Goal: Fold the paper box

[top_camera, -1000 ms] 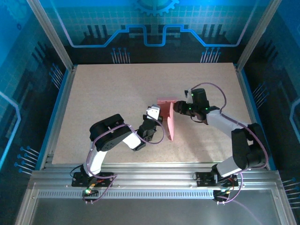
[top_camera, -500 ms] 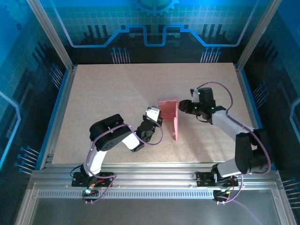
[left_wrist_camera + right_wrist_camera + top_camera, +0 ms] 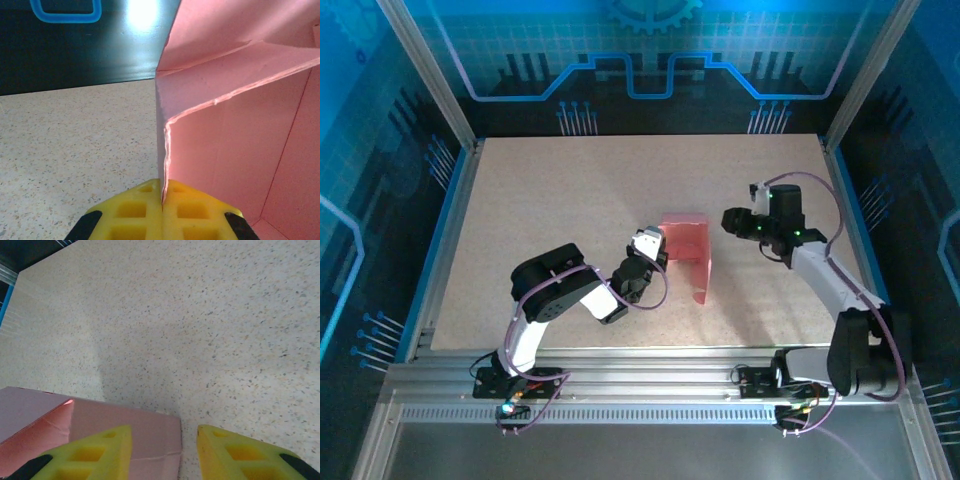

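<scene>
**Position.** The paper box (image 3: 686, 242) stands partly formed near the middle of the surface (image 3: 540, 200). One side panel (image 3: 700, 282) runs out from the box toward the arm bases and is not yet squared up. In the left wrist view the walls meet at open, unlocked seams.

**Left end effector** (image 3: 656, 250): clenched on the box's left wall. Its pads (image 3: 135, 212) press together on the raw card edge.

**Right end effector** (image 3: 728, 220): released, just to the right of the box and apart from it. In the right wrist view its fingers (image 3: 87, 452) stand spread above the box's top corner, with no contact evident.

**Assessment.** The step in hand appears to be bringing the loose panel round against the box body.

- The left grasp should serve as the anchor, because the card is thin and will pivot or slide if pushed unsupported.
- The right end effector should meet the panel with the flat of a finger, close to the crease, and sweep toward the box, not down onto it.
- Pressure away from the crease is likely to buckle the panel.
- A hard push could drag the card out of the left pads.
</scene>
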Robot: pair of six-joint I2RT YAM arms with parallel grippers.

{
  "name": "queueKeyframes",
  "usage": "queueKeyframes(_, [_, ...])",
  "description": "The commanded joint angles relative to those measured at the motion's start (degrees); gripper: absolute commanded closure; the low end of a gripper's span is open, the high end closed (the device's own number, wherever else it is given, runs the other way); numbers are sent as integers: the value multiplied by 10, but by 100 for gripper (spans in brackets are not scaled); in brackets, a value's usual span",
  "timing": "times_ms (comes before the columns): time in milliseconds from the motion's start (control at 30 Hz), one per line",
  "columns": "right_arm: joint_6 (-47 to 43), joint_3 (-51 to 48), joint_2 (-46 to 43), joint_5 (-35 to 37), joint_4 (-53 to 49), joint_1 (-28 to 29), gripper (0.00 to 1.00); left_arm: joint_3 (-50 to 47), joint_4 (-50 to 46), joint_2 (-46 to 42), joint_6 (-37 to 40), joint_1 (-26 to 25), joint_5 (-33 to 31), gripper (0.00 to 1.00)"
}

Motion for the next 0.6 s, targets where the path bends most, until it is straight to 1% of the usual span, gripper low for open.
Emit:
queueKeyframes(0, [-27, 25, -19, -9, -32, -8, 59, -6, -10, 12, 5, -1, 15, 100])
queueKeyframes(67, [-60, 38, -24, -28, -36, -11, 58, -6, -9, 13, 5, -1, 19, 100])
queueKeyframes(167, [-140, 81, -14, -110, -50, -9, 57, -4, -9, 14, 4, 0, 21, 100])
queueKeyframes(233, [-177, 120, 9, -138, -74, -6, 56, -4, -9, 13, 4, 0, 22, 100])
queueKeyframes(367, [-186, 182, 51, -118, -152, -2, 57, -4, -14, 8, 4, -1, 25, 100])
queueKeyframes(433, [-137, 193, 56, -58, -194, -5, 57, -5, -15, 6, 4, 0, 25, 100])
queueKeyframes(500, [-88, 192, 55, -24, -235, -9, 57, -6, -14, 4, 5, 0, 25, 100])
queueKeyframes(533, [-60, 183, 53, -20, -238, -11, 57, -6, -15, 3, 7, 0, 26, 100])
queueKeyframes(567, [-52, 172, 51, -35, -230, -11, 58, -6, -16, 3, 7, 0, 27, 100])
